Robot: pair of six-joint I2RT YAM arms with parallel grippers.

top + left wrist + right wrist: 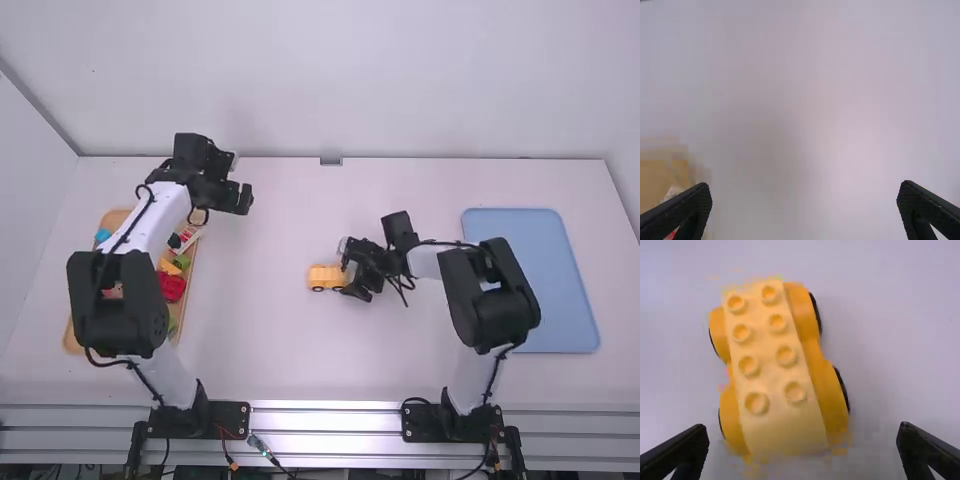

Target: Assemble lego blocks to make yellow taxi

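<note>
Your right pincer (348, 268) stood wide, its fingertips well apart, right beside the yellow car (325, 278) near the middle of the tabletop (280, 350). In the right wrist view the car lay just ahead of your fingertips, apart from both, on its wheels, a pale yellow studded block (765, 360) along its top. Your left pincer (245, 198) stood wide too, well apart from the car, just past the wooden tray (73, 340) toward the tabletop's far edge. That tray, with a red piece (172, 286) in it, lay near the left edge; a blue tray (530, 280) lay near the right.
</note>
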